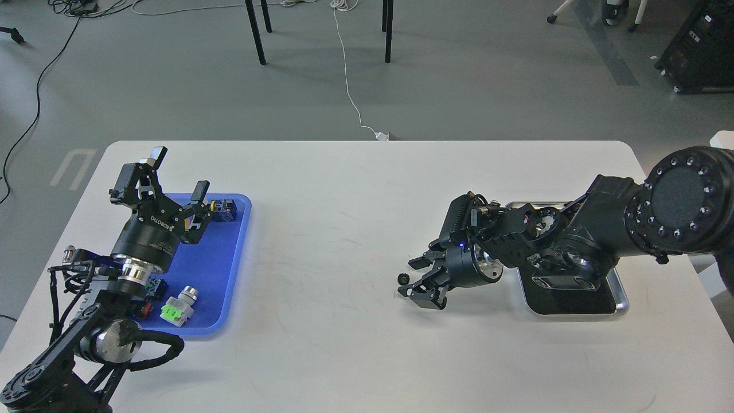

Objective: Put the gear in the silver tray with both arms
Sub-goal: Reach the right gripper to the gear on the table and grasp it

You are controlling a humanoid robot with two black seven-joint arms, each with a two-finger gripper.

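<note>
A small black gear [403,279] lies on the white table, right at the tips of my right gripper [414,279]. That gripper points left, low over the table, with its two fingers spread above and below the gear; it looks open. The silver tray [622,300] stands behind it at the right, mostly covered by my right arm; its dark bottom shows nothing in it. My left gripper [175,175] is open and empty, raised over the far end of the blue tray [232,269].
The blue tray holds a green-and-white push button [179,307], a black-and-yellow part [225,209] and small parts half hidden under my left arm. The table's right edge lies just beyond the silver tray. Chair legs and cables are on the floor behind.
</note>
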